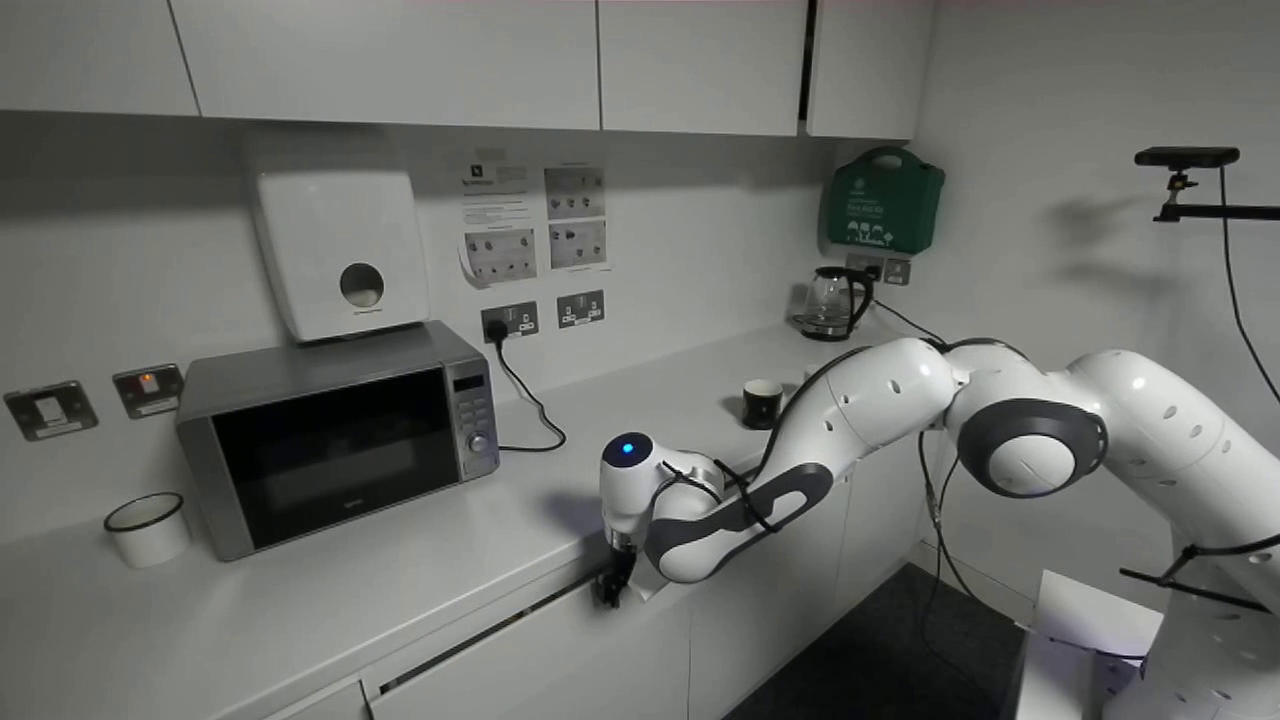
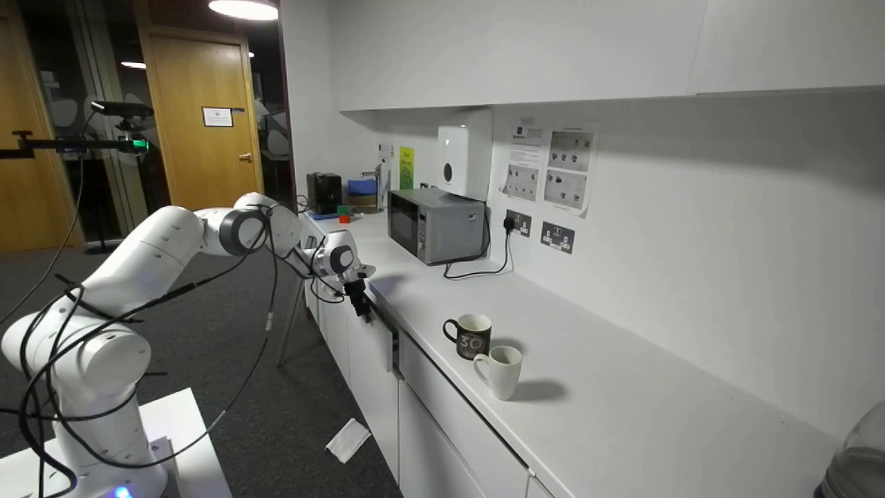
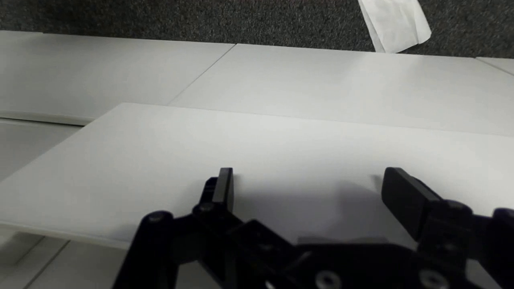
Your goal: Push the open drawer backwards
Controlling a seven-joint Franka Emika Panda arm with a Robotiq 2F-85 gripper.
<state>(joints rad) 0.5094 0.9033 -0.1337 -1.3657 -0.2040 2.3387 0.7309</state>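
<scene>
Under counter, drawer ajar, inside unclear; gripper spread at front.

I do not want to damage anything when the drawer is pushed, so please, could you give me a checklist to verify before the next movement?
1. Drawer open: ok, its front stands out past the cabinet door below.
2. Gripper placed in front of the drawer: ok.
3. Nothing gripped: ok, no object shows between the fingers.
4. Fingers closed, if preferred for pushing: not ok, they stand apart.
5. Fingers touching the front: cannot tell, contact is unclear.
6. Drawer contents clear of the edges: cannot tell, too little of the inside shows.
</scene>
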